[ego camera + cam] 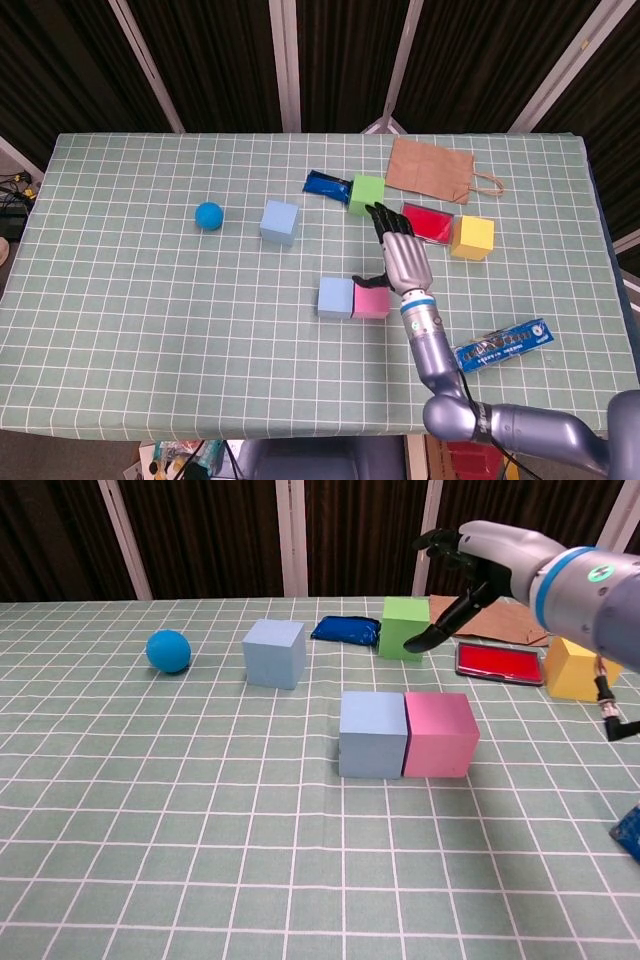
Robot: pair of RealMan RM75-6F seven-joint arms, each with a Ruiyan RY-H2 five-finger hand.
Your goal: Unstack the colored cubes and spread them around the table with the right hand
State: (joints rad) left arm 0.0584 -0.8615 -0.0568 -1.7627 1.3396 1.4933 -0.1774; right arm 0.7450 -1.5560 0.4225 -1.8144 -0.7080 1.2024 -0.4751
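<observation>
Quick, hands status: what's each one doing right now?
Left hand: not in either view.
Right hand: open, fingers spread, holding nothing; the green cube sits on the table apart from it.

Green cube point(366, 191) sits upright by itself. Blue cube point(335, 297) and pink cube point(372, 300) touch side by side. Pale blue cube point(280, 221) and yellow cube point(471, 238) stand apart.
</observation>
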